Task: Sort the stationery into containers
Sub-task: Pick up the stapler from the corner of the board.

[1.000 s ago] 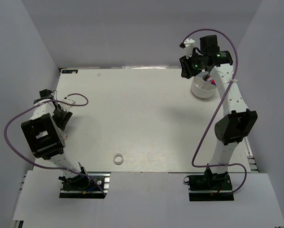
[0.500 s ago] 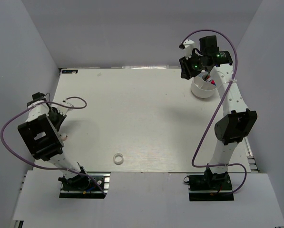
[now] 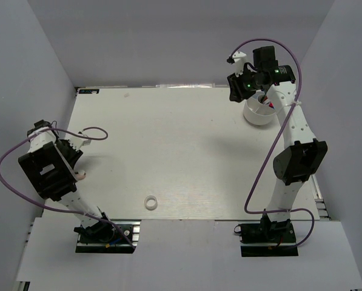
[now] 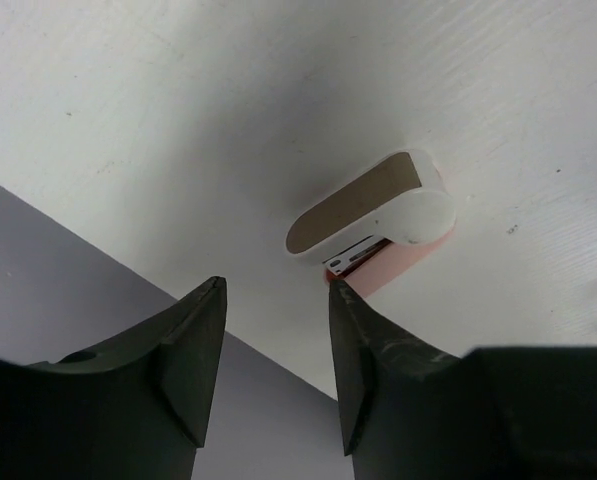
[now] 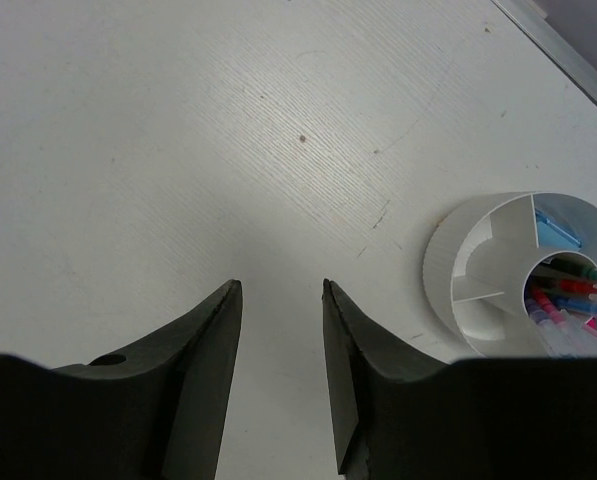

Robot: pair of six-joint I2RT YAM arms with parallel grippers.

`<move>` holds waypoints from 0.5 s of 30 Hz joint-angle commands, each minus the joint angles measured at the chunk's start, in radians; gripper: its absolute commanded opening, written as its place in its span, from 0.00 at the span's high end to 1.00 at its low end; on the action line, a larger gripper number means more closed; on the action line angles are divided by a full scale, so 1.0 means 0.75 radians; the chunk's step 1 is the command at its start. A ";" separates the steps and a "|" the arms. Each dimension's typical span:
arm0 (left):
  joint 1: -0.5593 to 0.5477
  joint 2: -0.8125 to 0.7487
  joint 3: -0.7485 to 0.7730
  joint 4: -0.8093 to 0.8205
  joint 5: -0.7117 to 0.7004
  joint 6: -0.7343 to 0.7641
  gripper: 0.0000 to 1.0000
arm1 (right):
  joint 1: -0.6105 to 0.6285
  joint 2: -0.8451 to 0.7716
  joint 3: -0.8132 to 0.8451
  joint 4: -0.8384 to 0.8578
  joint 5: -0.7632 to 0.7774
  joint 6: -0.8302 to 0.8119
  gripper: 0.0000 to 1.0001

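Left arm (image 3: 47,173) drawn back to the left edge, both hands open and empty.

Compared with one second ago, we see the left arm shifted nearer to the left wall, and a small white and pink item (image 4: 378,215) now lies uncovered on the surface (image 3: 181,145). The left hand (image 4: 276,285) has its jaws apart with nothing between them; one fingertip is just beside this item, and we cannot tell if it touches. The right hand (image 5: 283,285) has hardly moved: jaws apart, holding nothing, near the round white container (image 5: 448,265) with pens (image 5: 568,300) inside. The tape ring (image 3: 150,202) lies at the near edge.
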 commanded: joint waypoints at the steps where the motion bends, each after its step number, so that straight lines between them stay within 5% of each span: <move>1: 0.009 -0.061 0.038 -0.064 0.094 0.119 0.48 | 0.011 0.005 -0.016 0.006 -0.032 -0.002 0.56; 15: -0.003 -0.014 0.018 -0.174 0.163 0.203 0.55 | 0.021 0.007 -0.018 0.006 -0.022 -0.008 0.56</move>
